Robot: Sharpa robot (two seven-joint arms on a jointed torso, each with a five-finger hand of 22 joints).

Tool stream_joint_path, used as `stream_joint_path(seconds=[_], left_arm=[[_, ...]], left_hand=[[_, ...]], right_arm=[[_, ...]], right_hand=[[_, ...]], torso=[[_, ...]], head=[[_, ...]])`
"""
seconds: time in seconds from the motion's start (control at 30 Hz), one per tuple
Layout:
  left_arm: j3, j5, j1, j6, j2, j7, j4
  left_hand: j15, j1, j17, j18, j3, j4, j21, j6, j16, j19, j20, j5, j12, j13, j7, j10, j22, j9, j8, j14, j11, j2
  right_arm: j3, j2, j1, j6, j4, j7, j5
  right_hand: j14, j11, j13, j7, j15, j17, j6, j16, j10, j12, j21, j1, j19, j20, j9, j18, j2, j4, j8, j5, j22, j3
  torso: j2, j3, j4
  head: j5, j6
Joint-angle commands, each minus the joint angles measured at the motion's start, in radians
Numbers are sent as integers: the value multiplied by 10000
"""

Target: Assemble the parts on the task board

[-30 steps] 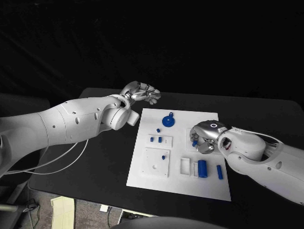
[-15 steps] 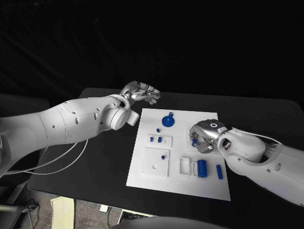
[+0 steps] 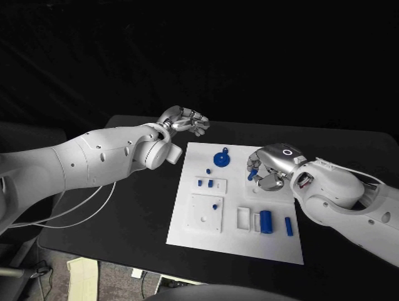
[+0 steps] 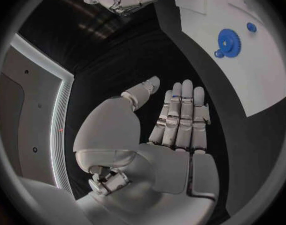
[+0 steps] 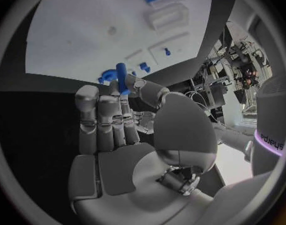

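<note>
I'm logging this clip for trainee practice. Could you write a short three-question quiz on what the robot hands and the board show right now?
1. True or false: the right robot hand pinches a slim blue peg between thumb and fingers.
2. Multiple choice: the left robot hand is
A) holding the blue gear
B) holding nothing, off the task board, above the black table
C) pressing on the board
3. Fill in: the blue gear lies at the board's ____ end, seen from the robot.

Key: 1 true; 2 B; 3 far.
</note>
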Motion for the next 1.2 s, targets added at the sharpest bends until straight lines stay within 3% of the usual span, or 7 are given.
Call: stream_joint_path(seconds=[0.03, 0.2, 0.4, 0.57, 0.73, 0.9, 1.2], left_arm=[[8, 40, 13, 108, 33, 107, 9], [9, 41, 13, 106, 64, 117, 15], [9, 44, 13, 112, 117, 121, 17], [9, 44, 13, 112, 135, 117, 28], [9, 44, 13, 118, 166, 113, 40], [9, 44, 13, 135, 208, 106, 90], [9, 44, 13, 151, 233, 97, 126]], left_hand=[[59, -14, 12, 168, -54, -22, -67, -58, -43, 13, 77, -28, -42, -17, 3, -51, 17, -14, 58, 45, -14, 98], [59, -14, 17, 168, -55, -23, -69, -58, -47, 13, 77, -28, -41, -17, 3, -51, 18, -15, 60, 46, -14, 98], [59, -15, 22, 167, -56, -23, -71, -59, -52, 14, 78, -29, -41, -17, 4, -50, 19, -16, 61, 47, -14, 98], [59, -16, 27, 167, -57, -23, -74, -59, -56, 15, 78, -29, -40, -17, 4, -50, 20, -16, 63, 48, -14, 100], [60, -16, 32, 167, -58, -23, -76, -59, -62, 15, 78, -30, -39, -18, 4, -50, 22, -17, 65, 49, -15, 101], [60, -17, 38, 167, -60, -24, -79, -60, -68, 16, 79, -30, -39, -18, 4, -50, 23, -18, 66, 50, -15, 101], [61, -21, 47, 167, -62, -21, -84, -62, -77, 17, 80, -31, -38, -18, 4, -50, 25, -19, 68, 52, -15, 106]], right_arm=[[-11, 177, -21, -233, 240, 111, 480], [-71, 704, -26, -194, 264, 236, 575], [-542, 1249, -196, -203, 239, 341, 306], [-712, 1585, -408, -185, 177, 375, 176], [-955, 1868, -484, -177, 68, 410, -9], [-1142, 2154, -700, -166, -258, 466, -130], [-1234, 2388, -908, -161, -570, 487, -273]], right_hand=[[-35, -21, 17, -29, -73, -14, 69, 37, 267, 29, 38, -5, -10, -65, 11, 1157, 7, 15, 31, -4, 168, 73], [-36, -22, 19, -29, -75, -15, 68, 36, 266, 29, 39, -5, -9, -69, 10, 1157, 13, 19, 29, -4, 167, 83], [-40, -23, 22, -26, -78, -18, 60, 32, 257, 26, 38, -6, -11, -76, 7, 1157, 28, 22, 22, -4, 166, 99], [-42, -24, 23, -25, -79, -19, 56, 30, 253, 25, 37, -4, -12, -81, 6, 1157, 36, 19, 18, -4, 165, 106], [-45, -25, 25, -23, -80, -21, 52, 27, 248, 23, 36, -2, -14, -87, 5, 1157, 40, 11, 15, -4, 164, 114], [-47, -25, 28, -23, -81, -22, 50, 25, 245, 23, 35, 1, -16, -92, 5, 1157, 46, 3, 13, -4, 164, 120], [-49, -26, 31, -22, -82, -24, 48, 23, 242, 22, 34, 3, -17, -99, 4, 1157, 55, -8, 11, -4, 163, 127]], torso=[[5, 4, -9], [10, -1, -14], [13, -7, 13], [15, -19, 14], [10, -13, -1], [19, -14, 17], [17, 4, 0]], head=[[36, -15], [52, -32], [90, -31], [144, -51], [214, -84], [265, -124], [332, -191]])
